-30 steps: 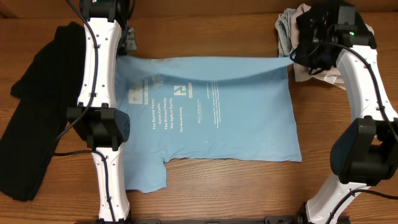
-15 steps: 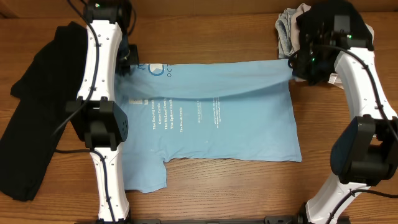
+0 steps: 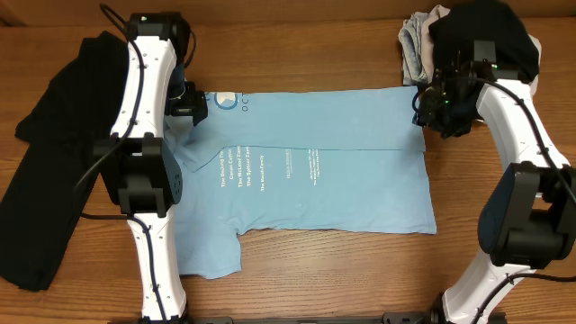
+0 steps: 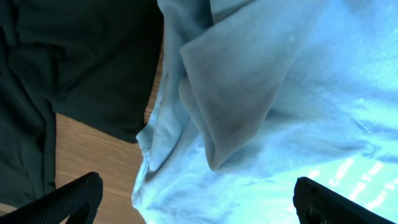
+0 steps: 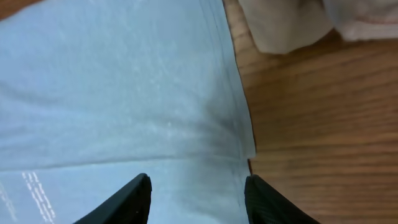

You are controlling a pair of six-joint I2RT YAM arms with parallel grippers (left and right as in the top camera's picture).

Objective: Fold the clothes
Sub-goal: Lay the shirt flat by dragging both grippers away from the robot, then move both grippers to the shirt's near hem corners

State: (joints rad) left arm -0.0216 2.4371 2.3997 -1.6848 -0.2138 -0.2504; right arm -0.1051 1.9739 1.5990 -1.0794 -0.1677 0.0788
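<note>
The light blue T-shirt (image 3: 306, 180) lies spread on the table, its far part folded toward the front into a flat band (image 3: 315, 117). My left gripper (image 3: 191, 106) is over the band's left end. In the left wrist view it (image 4: 199, 208) stands wide open above rumpled blue cloth (image 4: 280, 93). My right gripper (image 3: 425, 110) is at the band's right end. Seen from the right wrist, it (image 5: 198, 202) is open, fingers straddling the shirt's hem edge (image 5: 239, 124). The black garment (image 3: 45, 180) lies at the left.
A heap of grey, pale and black cloth (image 3: 423, 40) sits at the back right, its pale edge (image 5: 286, 25) just beyond the shirt. The black garment (image 4: 74, 62) lies close beside the shirt's left sleeve. Bare wood (image 5: 323, 124) shows right of the shirt.
Both grippers brought the shirt's far edge toward the front and laid it down as a fold. Both have opened and let go of the cloth.
</note>
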